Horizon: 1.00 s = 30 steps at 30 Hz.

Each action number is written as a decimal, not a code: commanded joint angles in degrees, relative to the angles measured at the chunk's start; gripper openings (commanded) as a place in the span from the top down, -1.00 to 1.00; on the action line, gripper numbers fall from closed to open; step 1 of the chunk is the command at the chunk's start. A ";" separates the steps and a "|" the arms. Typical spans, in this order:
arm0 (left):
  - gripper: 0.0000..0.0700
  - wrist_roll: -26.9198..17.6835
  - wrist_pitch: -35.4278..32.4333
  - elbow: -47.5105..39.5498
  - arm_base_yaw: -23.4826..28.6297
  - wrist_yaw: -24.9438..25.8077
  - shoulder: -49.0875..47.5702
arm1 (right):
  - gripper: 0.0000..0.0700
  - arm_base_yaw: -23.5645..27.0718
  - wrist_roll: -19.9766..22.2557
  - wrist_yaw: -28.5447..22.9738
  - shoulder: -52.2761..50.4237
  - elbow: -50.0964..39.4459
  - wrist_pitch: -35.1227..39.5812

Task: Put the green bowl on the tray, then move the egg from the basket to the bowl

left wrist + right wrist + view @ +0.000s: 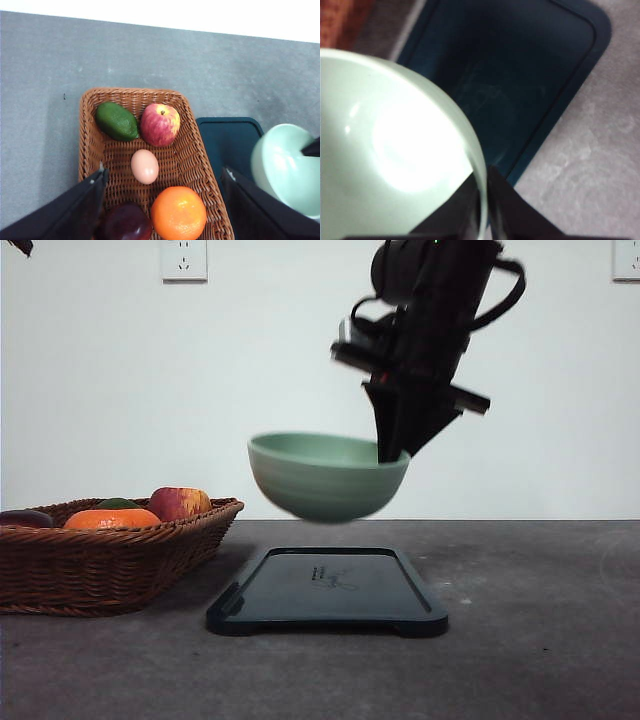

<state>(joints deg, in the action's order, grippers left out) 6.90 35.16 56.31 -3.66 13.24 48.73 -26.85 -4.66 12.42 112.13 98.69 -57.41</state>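
Right tool (392,455) clamped on green bowl (325,478) rim — above tray (330,590); left tool (162,192) apart.

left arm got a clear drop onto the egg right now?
Probably yes. The left gripper hangs open above the basket, and the egg lies bare between apple and orange, touching neither, nothing over it.

The tray (327,592) lies at lower centre of the front view on the table (540,640), with the bowl (327,475) in the air directly above it. The basket (110,555) sits at lower left, just beside the tray. In it, the egg (144,166) lies between an apple (160,124) and an orange (178,213).
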 commanded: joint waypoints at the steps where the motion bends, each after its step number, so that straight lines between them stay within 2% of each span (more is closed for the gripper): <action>1: -0.33 0.07 -0.38 1.49 -0.11 0.11 0.51 | 0.99 -0.09 -0.95 0.28 2.31 2.33 0.15; 10: -0.33 0.07 -0.34 1.49 -0.11 0.13 1.11 | 0.99 0.41 -0.94 1.13 9.01 7.51 -0.94; 21: -0.33 0.09 -0.21 1.49 -0.11 0.13 1.20 | 0.97 0.43 -0.77 1.06 12.27 7.81 -0.79; 23: -0.33 0.09 -0.04 1.49 -0.11 0.13 1.20 | 0.87 0.36 -0.70 1.08 12.27 7.83 -0.37; 26: -0.33 0.09 0.00 1.49 -0.11 0.11 1.20 | 0.37 0.37 -0.77 1.10 12.25 7.83 -0.54; 27: -0.33 0.08 0.01 1.49 -0.11 0.12 1.20 | 0.29 0.38 -0.80 1.09 12.25 7.89 -0.87; 30: -0.33 0.09 0.00 1.49 -0.11 0.13 1.20 | 0.25 0.46 -0.91 1.02 12.13 8.89 -3.18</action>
<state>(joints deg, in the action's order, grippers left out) 6.90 35.59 56.31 -3.66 13.26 49.47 -26.13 -4.98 13.37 123.15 105.55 -60.22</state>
